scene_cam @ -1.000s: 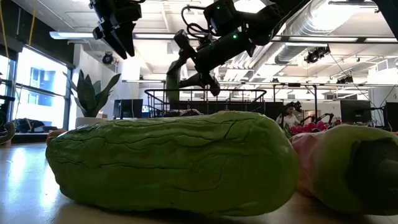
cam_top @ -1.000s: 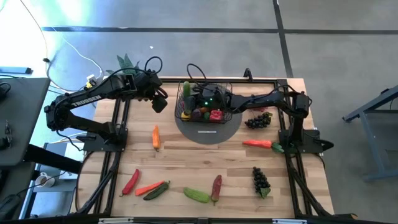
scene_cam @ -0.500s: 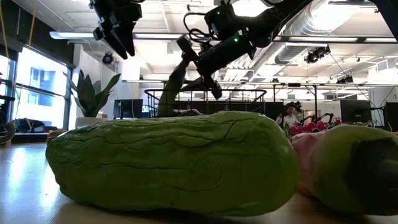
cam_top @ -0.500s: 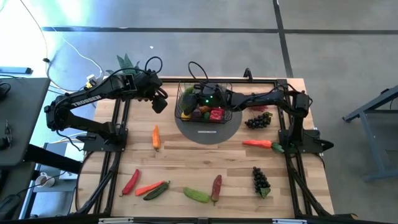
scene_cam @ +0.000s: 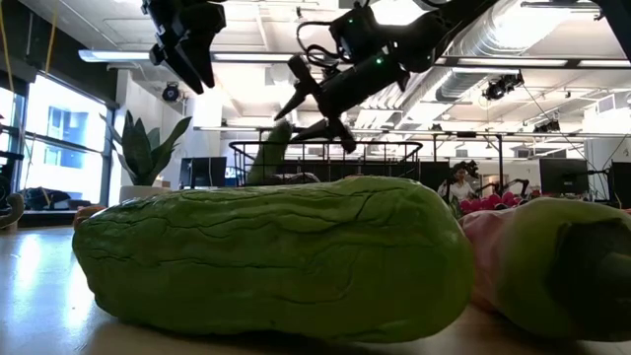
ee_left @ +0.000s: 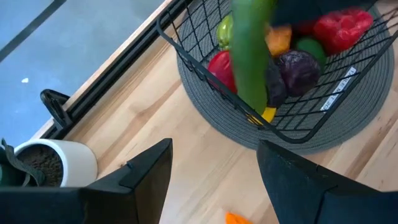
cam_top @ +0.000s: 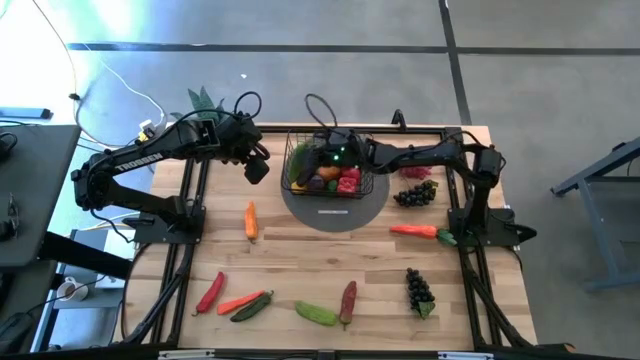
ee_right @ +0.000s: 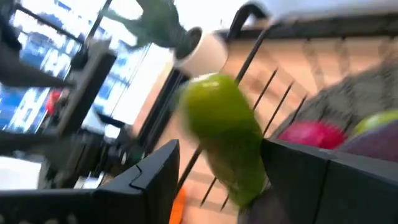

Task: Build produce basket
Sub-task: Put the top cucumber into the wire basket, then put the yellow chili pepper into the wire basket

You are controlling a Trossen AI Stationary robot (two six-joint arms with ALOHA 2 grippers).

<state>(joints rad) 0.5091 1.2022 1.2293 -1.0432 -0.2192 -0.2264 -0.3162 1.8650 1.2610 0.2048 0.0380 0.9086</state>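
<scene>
Black wire basket sits on the grey round mat at the far middle of the table, already holding red, orange, green and purple pieces. A long green cucumber now stands on end inside it, leaning on the basket's left wall. Half a second ago it was lower and nearer the basket's middle, under the right arm; since then that arm has hardly moved.

Just above the cucumber, the right gripper has its fingers partly spread. Whether they touch the cucumber I cannot tell, so it may be still held or just released.

Left of the basket, the left gripper hovers with its fingers parted and nothing between them, unmoved over the last second.

Well in front of the basket lie many pieces yet to be collected: an orange carrot, dark grapes, a red chilli.
</scene>
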